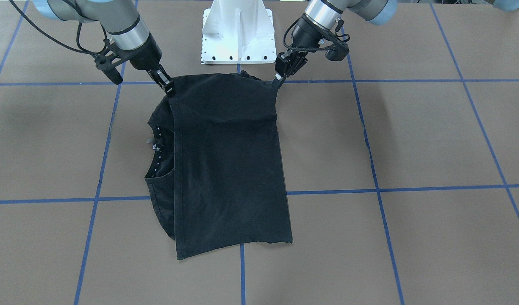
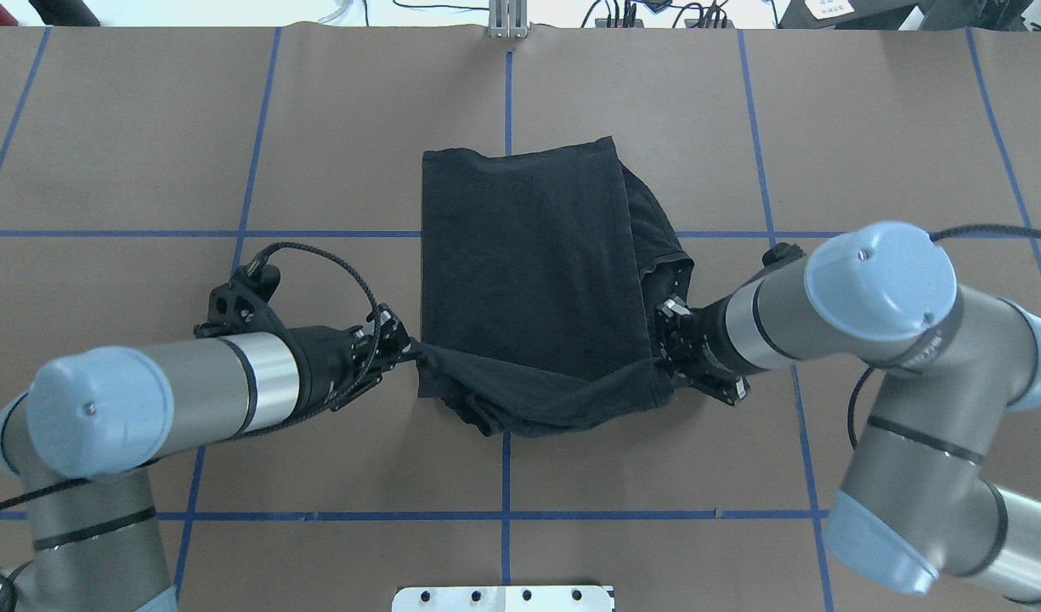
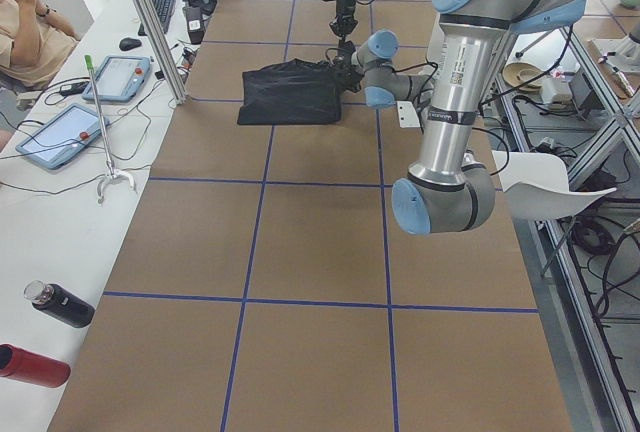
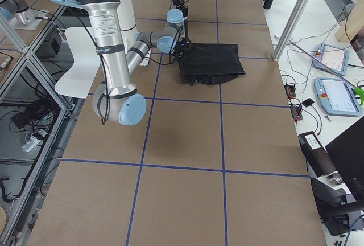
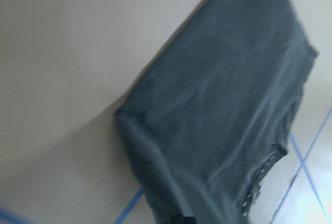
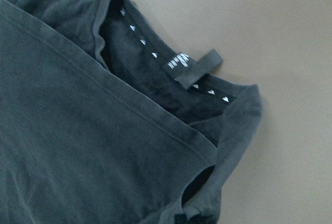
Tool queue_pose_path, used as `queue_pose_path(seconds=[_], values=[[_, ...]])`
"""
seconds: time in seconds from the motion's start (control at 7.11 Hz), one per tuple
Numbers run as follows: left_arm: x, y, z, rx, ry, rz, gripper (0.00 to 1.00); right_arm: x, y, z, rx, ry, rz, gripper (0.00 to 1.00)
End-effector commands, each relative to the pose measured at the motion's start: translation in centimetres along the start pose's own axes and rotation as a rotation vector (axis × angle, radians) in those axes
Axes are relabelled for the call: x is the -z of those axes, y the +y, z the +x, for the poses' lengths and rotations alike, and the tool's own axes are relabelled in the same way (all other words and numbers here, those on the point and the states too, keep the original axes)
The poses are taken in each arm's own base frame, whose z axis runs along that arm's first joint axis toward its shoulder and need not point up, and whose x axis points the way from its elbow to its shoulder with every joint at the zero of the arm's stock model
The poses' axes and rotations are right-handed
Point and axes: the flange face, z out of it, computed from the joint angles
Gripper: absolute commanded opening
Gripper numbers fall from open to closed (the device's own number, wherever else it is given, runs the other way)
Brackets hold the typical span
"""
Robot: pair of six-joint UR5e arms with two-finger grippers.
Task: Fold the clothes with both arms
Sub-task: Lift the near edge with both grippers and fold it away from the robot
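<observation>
The black t-shirt (image 1: 229, 161) lies folded on the brown table, with no graphic showing. Its collar with white triangles and a small label (image 6: 194, 66) peeks out on my right side. My left gripper (image 2: 411, 348) is shut on the shirt's near left corner. My right gripper (image 2: 666, 344) is shut on the near right corner. Both hold the near edge a little above the table, and the cloth (image 2: 528, 255) sags between them. In the front view the left gripper (image 1: 278, 80) is on the right and the right gripper (image 1: 169, 89) on the left.
The white pedestal base (image 1: 237, 34) stands just behind the lifted edge. Blue tape lines (image 1: 378, 190) grid the table. A side bench holds tablets (image 3: 60, 132) and bottles (image 3: 60, 304); a person (image 3: 30, 22) sits there.
</observation>
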Motion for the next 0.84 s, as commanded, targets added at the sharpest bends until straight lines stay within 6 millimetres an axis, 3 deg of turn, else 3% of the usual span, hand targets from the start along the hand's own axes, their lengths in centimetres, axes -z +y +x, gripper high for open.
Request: queue_pose_path(seconds=[0.0,0.28,0.56,0.7], values=[[-3.1,-7.3,3.2,-0.069,-0.023,0.109,0.00,-0.7,-6.5,-7.1,-0.004,0.004,0.031,0.00],[-6.6,-10.8,5.7,-0.103,-0.040,0.177,0.00,-2.3,-8.7,-11.3,0.007,0.018,0.063,0.00],[-8.7,-14.7,6.4,-0.127,-0.033,0.216,0.00,-3.1,-11.5,-16.0,0.024,0.039,0.076,0.00],[-11.1,-16.2,6.5,-0.126,-0.026,0.224,0.00,-3.5,-12.6,-17.5,0.042,0.050,0.086,0.00]])
